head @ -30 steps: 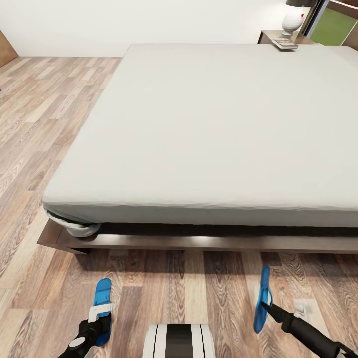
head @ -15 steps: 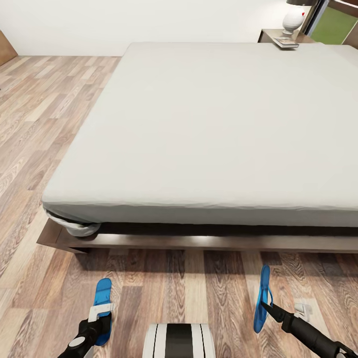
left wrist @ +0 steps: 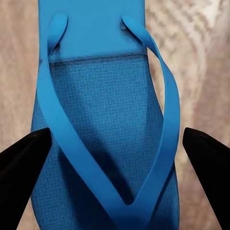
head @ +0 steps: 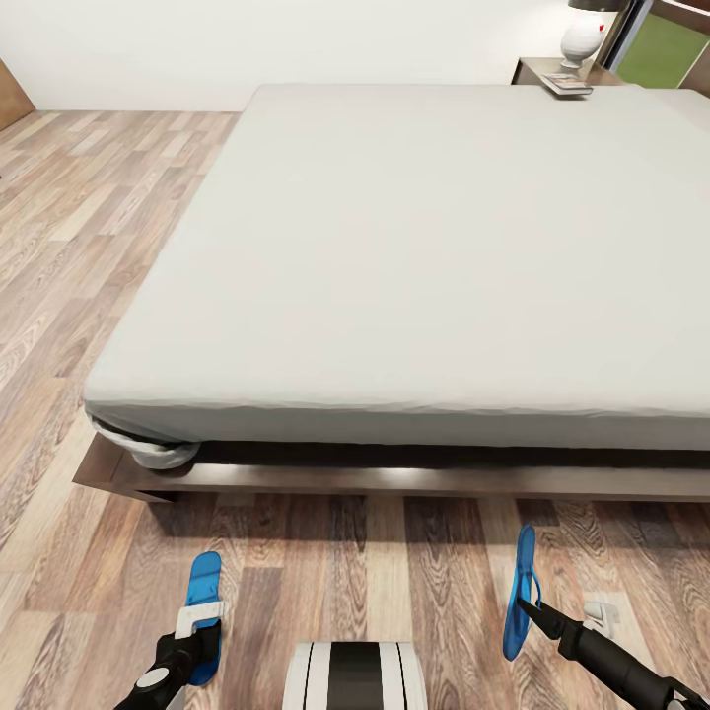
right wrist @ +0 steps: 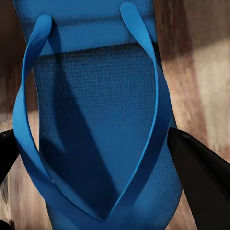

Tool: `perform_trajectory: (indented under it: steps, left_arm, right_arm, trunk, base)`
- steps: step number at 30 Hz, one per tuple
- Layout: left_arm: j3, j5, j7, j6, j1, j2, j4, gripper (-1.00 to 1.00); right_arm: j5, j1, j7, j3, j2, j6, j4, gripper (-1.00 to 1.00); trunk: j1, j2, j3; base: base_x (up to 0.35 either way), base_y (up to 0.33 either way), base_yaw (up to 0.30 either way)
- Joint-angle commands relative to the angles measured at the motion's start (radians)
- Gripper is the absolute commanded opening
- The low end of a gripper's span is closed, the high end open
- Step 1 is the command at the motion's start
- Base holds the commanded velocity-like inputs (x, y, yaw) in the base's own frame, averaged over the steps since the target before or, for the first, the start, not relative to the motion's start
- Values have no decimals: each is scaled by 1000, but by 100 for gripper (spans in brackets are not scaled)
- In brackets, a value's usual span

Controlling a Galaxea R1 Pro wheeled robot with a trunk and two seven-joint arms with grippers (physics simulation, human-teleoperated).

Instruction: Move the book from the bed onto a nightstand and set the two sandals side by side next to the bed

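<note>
Two blue sandals, left (head: 204, 592) and right (head: 517, 592), well apart above the floor (head: 375, 572) near the bed (head: 414, 256); each end effector, left (head: 197, 627) and right (head: 531, 611), straddles its sandal, grip unclear. A loose pinch could drop either.

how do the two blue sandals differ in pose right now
The left sandal is held above the wood floor, sole down, by the left gripper. The right sandal is tipped up on its edge, looking narrow from the head view, at the right gripper. They sit far apart, not side by side. Both are bright blue flip-flops near the bed.
</note>
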Motion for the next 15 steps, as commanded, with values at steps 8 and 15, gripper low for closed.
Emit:
perform_trajectory:
  steps: [8, 15]
  left_arm:
    - [-11, 13, 8, -3, 0, 1, 3, -100]
    - [-10, 13, 8, -3, 0, 1, 3, 100]
  right_arm:
    - [-10, -1, 1, 6, -1, 1, 1, -100]
    - [-10, -1, 1, 7, -1, 1, 1, -100]
  trunk:
    - [0, 0, -1]
    - [0, 0, -1]
  base:
    - [0, 0, 0]
    - [0, 0, 0]
